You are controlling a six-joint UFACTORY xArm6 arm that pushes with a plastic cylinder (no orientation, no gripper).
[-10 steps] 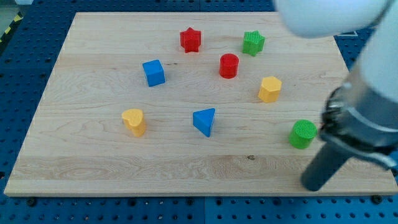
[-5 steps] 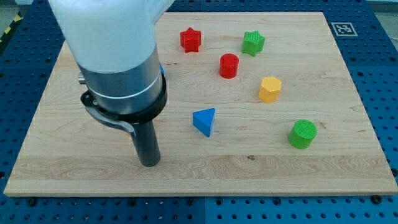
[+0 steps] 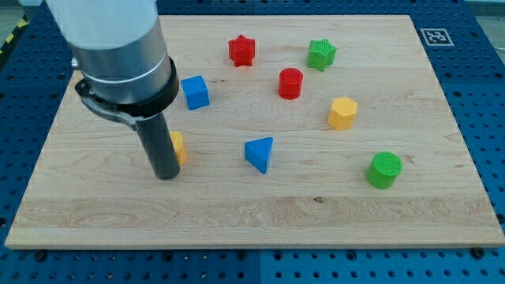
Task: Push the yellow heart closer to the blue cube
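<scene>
Single camera, mounted high off the pale wooden board surface (image 3: 260, 213), looking obliquely down across it. Whole board fits in frame, blue perforated base plate (image 3: 481, 102) visible around the edges. Mid range. The arm's grey housing (image 3: 118, 55) at the view's upper left sits nearest the lens.

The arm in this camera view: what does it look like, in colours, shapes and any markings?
A wide white cylindrical housing sits above a grey band with a thin pale ring and a black collar. Below it, a straight dark rod narrows to my tip. No cables or markings are visible.
</scene>
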